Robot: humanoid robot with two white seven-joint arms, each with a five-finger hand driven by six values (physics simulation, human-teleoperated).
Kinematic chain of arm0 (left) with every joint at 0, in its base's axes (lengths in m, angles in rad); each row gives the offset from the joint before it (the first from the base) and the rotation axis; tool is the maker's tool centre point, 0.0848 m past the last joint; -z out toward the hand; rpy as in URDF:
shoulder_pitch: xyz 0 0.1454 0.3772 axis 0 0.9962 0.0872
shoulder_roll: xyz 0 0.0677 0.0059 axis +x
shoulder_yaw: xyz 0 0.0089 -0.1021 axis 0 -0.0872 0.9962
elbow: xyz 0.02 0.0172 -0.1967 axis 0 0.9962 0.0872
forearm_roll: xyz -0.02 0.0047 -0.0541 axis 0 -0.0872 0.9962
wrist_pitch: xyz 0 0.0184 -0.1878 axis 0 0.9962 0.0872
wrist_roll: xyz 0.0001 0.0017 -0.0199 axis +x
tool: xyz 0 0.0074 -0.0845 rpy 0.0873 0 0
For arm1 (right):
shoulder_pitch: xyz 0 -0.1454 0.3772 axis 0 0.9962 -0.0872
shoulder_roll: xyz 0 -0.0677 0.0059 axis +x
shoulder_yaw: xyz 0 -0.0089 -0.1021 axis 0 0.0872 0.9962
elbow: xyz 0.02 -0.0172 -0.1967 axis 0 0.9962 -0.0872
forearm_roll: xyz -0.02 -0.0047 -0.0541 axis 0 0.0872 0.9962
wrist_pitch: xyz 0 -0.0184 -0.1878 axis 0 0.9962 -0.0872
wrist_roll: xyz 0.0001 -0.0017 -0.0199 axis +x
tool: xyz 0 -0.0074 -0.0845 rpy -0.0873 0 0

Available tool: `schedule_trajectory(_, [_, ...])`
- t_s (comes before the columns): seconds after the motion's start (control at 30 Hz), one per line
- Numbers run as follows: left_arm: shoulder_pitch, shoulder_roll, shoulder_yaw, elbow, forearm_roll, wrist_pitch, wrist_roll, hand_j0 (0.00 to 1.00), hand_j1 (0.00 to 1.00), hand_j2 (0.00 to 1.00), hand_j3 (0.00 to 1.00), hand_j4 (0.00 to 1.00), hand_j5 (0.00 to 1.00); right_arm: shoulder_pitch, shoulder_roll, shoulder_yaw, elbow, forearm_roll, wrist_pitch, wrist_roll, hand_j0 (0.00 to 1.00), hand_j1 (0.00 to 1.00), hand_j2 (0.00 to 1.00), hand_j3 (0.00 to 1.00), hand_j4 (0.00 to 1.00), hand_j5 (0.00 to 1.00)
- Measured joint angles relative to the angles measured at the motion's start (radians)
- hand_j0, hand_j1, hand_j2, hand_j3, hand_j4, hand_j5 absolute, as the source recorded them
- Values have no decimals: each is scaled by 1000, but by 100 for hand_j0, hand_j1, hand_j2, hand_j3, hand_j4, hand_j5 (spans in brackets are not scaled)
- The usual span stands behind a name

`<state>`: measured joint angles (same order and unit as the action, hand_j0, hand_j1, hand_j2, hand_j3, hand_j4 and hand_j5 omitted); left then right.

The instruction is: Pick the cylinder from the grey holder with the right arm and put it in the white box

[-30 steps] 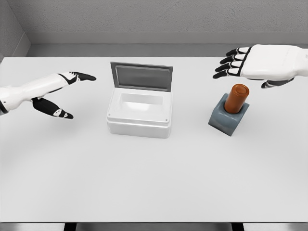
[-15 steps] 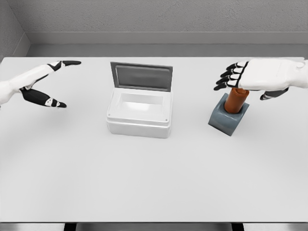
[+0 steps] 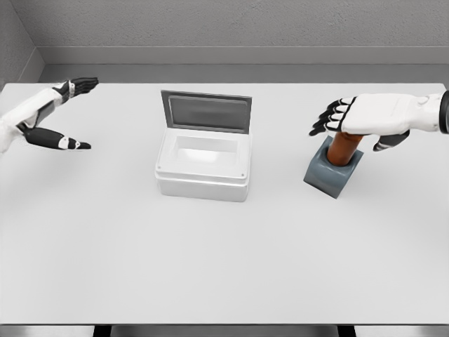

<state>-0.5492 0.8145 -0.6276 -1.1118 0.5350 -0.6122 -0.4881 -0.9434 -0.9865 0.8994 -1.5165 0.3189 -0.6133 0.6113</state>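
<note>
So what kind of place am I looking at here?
Most likely a simulated test bench, not a real room: a plain white table against bare grey walls, holding only a white box with its lid up and a brown cylinder standing in a grey holder.

A white table (image 3: 210, 267) fills most of the view — its top is smooth, plain and evenly lit. Its far edge runs straight across the upper part of the picture, and its near edge runs along the bottom, where two dark supports (image 3: 102, 330) show just beneath it. Behind the far edge stands a grey wall (image 3: 231, 24) with a rough, speckled surface — a paler band (image 3: 231, 55) runs along its foot.
</note>
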Motion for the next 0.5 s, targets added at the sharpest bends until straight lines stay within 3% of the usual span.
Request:
schedule_trajectory(0.1, [-6, 6, -99, -23, 94, -1, -14, 100, 100, 100, 100, 100, 100, 0, 13, 8, 18, 12, 0, 0, 100, 100, 100, 100, 100, 100])
schedule_trajectory(0.2, [-26, 11, -136, -35, 152, 1, -36, 100, 100, 100, 100, 100, 100, 0, 25, 18, 26, 17, 0, 0, 100, 100, 100, 100, 100, 100])
schedule_trajectory(0.5, [-29, 25, -159, -30, 154, 51, -46, 100, 100, 100, 100, 100, 100, 0, 48, 38, 31, 19, 0, 0, 100, 100, 100, 100, 100, 100])
